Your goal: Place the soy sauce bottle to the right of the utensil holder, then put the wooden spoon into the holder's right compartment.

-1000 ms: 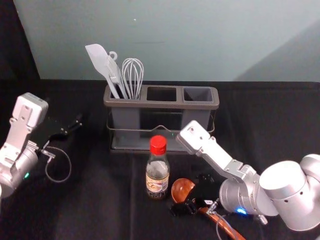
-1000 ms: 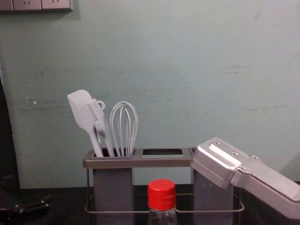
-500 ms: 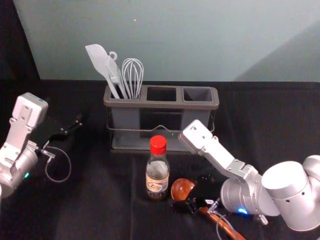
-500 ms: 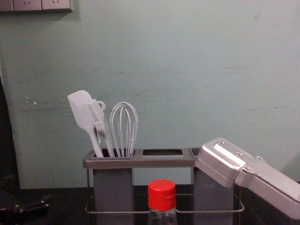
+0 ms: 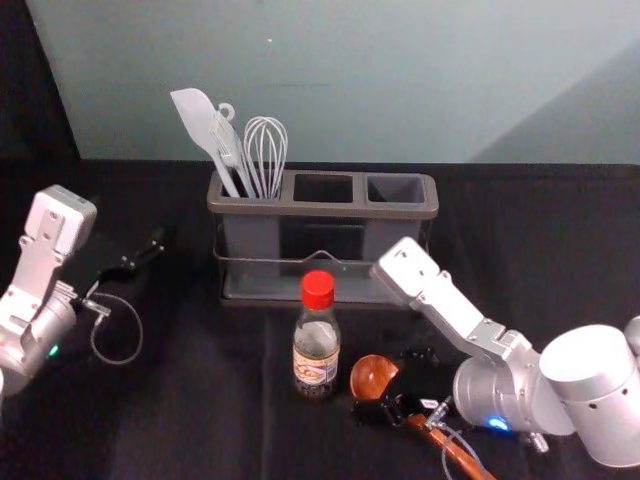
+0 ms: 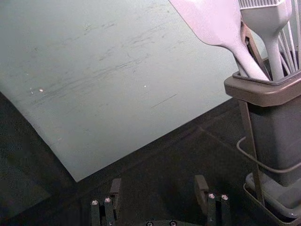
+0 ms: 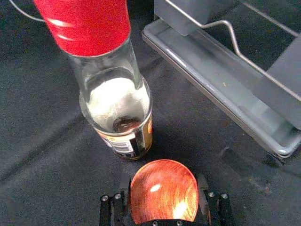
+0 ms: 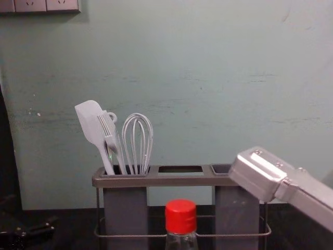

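We judged the wooden spoon (image 5: 371, 376), its bowl gripped by the right hand (image 7: 163, 186) in front of the utensil holder (image 5: 323, 209)'s right half, light, rigid and slick, best held near the neck; the soy sauce bottle (image 5: 316, 352) stood before the holder's middle, the released left hand (image 6: 157, 189) left of it.

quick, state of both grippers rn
Left gripper, left of the utensil holder: open, empty.
Right gripper, beside the soy sauce bottle: closed on the wooden spoon, at the bowl.

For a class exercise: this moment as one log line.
right gripper on wooden spoon; soy bottle in front of holder; left gripper open, left of holder
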